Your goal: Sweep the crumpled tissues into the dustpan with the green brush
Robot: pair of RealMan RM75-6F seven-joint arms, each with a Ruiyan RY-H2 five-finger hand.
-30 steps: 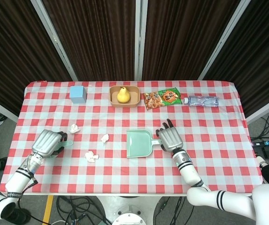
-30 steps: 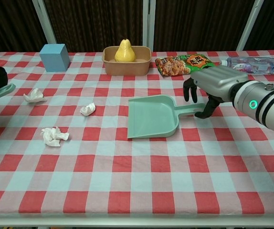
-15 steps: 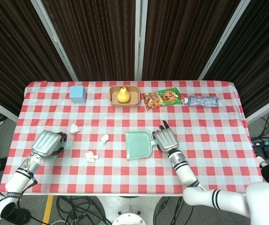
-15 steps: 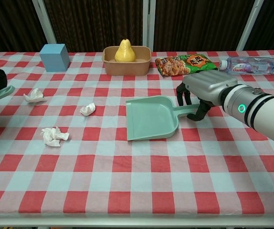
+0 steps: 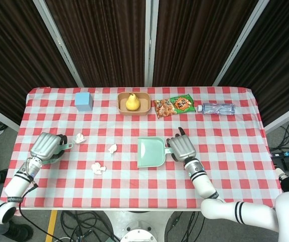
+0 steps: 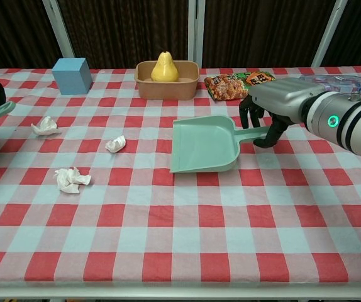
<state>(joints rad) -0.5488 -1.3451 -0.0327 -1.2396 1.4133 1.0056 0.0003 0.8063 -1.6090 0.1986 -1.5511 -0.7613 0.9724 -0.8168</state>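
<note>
three tissues loose | one dustpan gripped by right robot hand | left robot hand grips brush

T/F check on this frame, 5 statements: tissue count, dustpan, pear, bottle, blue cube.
1. Three crumpled tissues lie on the table outside the dustpan. True: one, another, a third.
2. The right robot hand is at the dustpan's handle. True.
3. The pear lies loose on the tablecloth. False: it sits in the tan tray.
4. The water bottle stands upright. False: it lies on its side.
5. The blue cube is right of the snack bag. False: it is far to the left, near the back edge.
</note>
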